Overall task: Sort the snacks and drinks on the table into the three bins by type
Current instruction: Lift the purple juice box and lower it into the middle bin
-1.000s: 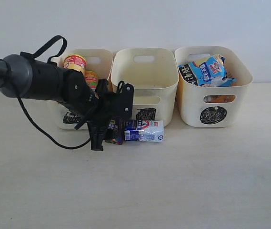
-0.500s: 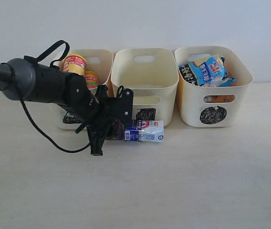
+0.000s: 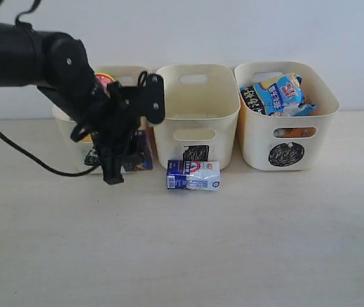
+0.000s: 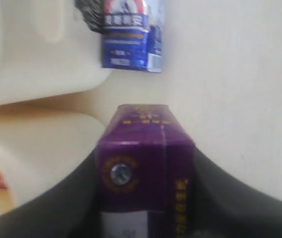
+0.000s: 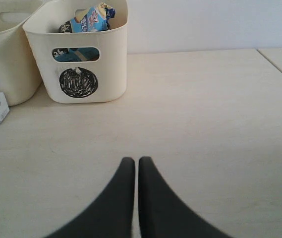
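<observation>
- One pale, matte tabletop (image 3: 265, 243), carrying everything below.
- Three alike cream plastic tubs with cut-out handles, side by side along the back: left bin (image 3: 132, 73), middle bin (image 3: 197, 102), right bin (image 3: 258, 137). Black scribbled circle (image 3: 286, 154) on the right front, scribbled square (image 3: 196, 153) on the middle front. Left front's mark mostly hidden behind the arm.
- Black left arm (image 3: 22, 54), reaching in from the left across the front of the left bin.
- Tall chip tube (image 3: 107, 78), only its red-and-yellow top showing, standing in the left bin behind the arm.
- Crinkly blue-white bag (image 3: 283, 94) poking out of the right bin, black bag (image 3: 252, 99) just beside it, orange bag (image 3: 295, 132) glimpsed through the handle cut-out.
- Blue-and-white box carton (image 3: 193, 176), lying on its side on the table, just in front of the middle bin under the square mark.
- Dark purple box carton (image 3: 141, 152), clear of the table, in front of the left bin near its gap with the middle bin.
- Left gripper (image 4: 145, 156), fingers pinching the purple carton by its two sides.
- Right gripper (image 5: 132, 166), fingers pressed together, nothing between, low over bare table, well apart from the right bin.
</observation>
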